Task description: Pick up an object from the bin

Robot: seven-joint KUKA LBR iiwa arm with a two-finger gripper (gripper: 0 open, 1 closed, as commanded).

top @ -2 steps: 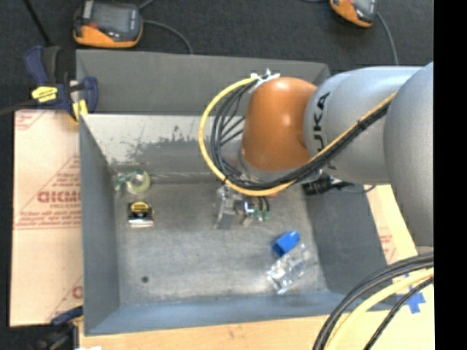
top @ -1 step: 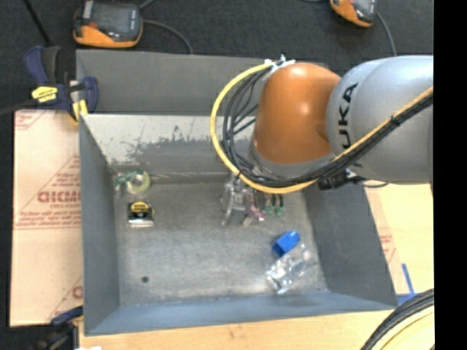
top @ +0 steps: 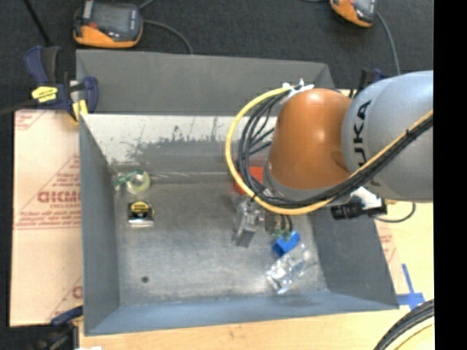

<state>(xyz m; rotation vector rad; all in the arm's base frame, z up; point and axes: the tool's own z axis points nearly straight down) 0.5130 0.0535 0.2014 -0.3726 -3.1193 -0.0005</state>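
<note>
The gripper (top: 245,228) is hanging low near the centre of the bin (top: 182,268) (open or closed, cannot tell). A blue block (top: 284,245) is lying at its four o'clock, beside crumpled clear plastic (top: 288,272).

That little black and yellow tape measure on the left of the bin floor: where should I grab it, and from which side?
Come straight down from above and close across the boxy body of the tape measure, left to right. It seems to lie flat on the floor of the bin with bare floor either side; the tape roll sits close behind it.
</note>
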